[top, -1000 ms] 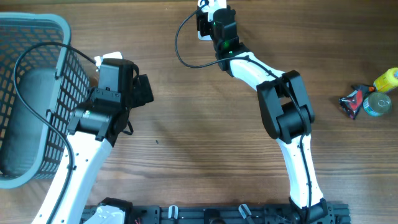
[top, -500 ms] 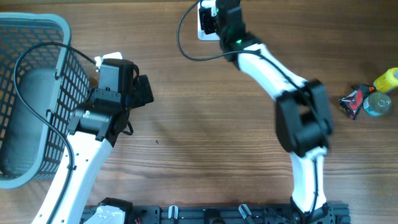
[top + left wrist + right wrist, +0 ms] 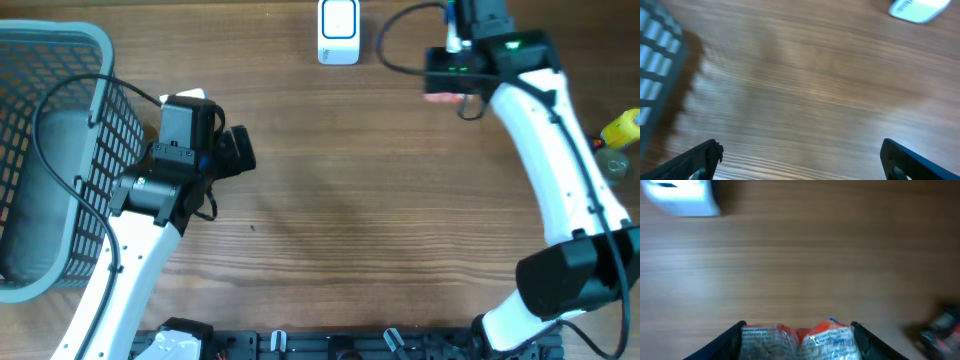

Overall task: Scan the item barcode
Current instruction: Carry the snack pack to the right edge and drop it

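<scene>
"Orange-and-white packet (image 3: 775,339), where's it now?"
"Pinched in the right gripper (image 3: 799,330), fingers closed in on its two sides. It's held above the table (image 3: 330,200), off to the right of the scanner (image 3: 339,30), not touching it."
"And the scanner?"
"White with a blue face, sitting at the table's far edge."
"Left gripper (image 3: 800,150)?"
"Spread as wide as it goes, nothing in it, hovering over bare wood just beside the basket (image 3: 100,45)."
"Anything else?"
"A yellow bottle (image 3: 622,128) with some small bits at the far right."
</scene>
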`<move>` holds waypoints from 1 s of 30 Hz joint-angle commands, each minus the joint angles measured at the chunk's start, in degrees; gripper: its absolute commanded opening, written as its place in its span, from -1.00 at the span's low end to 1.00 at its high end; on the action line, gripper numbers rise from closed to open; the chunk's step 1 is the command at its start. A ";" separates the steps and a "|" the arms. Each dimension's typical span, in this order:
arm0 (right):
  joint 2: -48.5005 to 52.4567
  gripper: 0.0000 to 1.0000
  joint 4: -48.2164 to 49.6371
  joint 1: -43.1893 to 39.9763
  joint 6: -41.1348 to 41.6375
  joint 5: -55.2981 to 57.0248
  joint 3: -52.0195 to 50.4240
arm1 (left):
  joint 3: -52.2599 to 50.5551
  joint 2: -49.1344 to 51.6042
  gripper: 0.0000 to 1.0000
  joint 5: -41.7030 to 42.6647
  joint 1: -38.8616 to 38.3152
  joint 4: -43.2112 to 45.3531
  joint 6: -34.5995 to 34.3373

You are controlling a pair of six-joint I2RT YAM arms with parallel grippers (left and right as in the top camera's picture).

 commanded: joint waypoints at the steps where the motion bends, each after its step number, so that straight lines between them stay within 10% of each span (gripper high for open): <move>1: 2.16 0.35 1.64 -8.87 -2.14 5.07 -0.11 | -0.46 0.17 1.00 7.87 0.15 0.17 -0.57; 8: 13.03 0.12 7.65 -27.78 -2.01 2.82 -0.11 | -0.46 0.15 1.00 6.25 -6.43 1.46 -0.09; 13: 20.35 1.00 8.24 -35.01 -2.01 2.34 -0.11 | -0.46 0.15 1.00 3.85 -10.51 3.02 -0.09; 19: 16.98 1.00 7.61 -37.03 -4.11 -8.87 0.31 | -0.46 -2.99 1.00 -4.68 -11.98 8.07 4.55; 30: -9.66 1.00 19.76 -30.82 -6.69 -28.33 0.39 | -0.46 -12.68 1.00 -22.03 -4.22 66.93 38.38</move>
